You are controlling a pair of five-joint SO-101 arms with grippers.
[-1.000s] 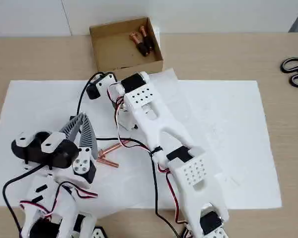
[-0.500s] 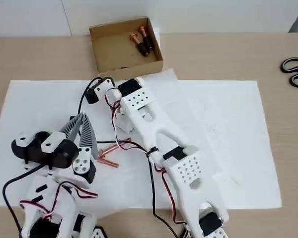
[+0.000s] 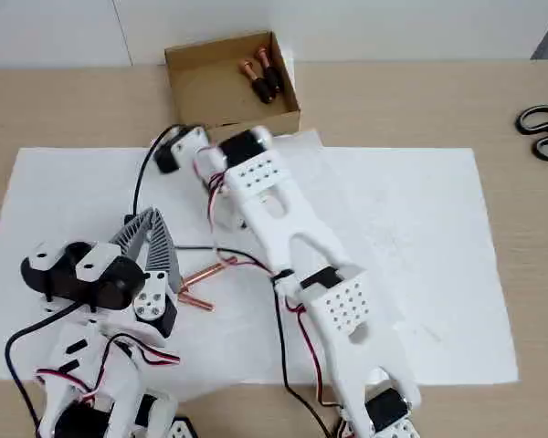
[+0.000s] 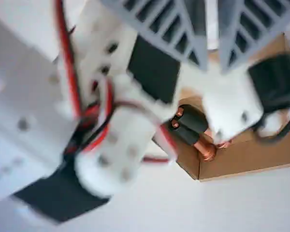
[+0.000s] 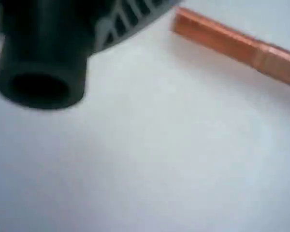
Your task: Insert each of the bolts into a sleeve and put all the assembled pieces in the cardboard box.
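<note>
A black sleeve (image 5: 38, 84) sits in my right gripper (image 5: 63, 43), which is shut on it just above the white paper; the sleeve's hollow end faces the camera. A copper bolt (image 5: 232, 41) lies on the paper a short way beyond it. From above, two copper bolts (image 3: 204, 278) lie crossed on the paper beside the right arm (image 3: 274, 205). My left gripper (image 3: 151, 217) rests left of the bolts, pointing toward the box, fingers together and holding nothing. The cardboard box (image 3: 201, 91) at the back holds two assembled pieces (image 3: 261, 77), seen also as assembled pieces (image 4: 191, 125).
White paper (image 3: 411, 237) covers the middle of the wooden table. Scissors (image 3: 543, 128) lie at the far right edge. The right arm's black and red cables (image 3: 256, 265) trail across the paper near the bolts. The right arm's wrist (image 4: 135, 96) stands between my left gripper and the box.
The right arm's wrist dipped toward the near left, then swung back up toward the box. The left arm and the bolts have stayed put.
</note>
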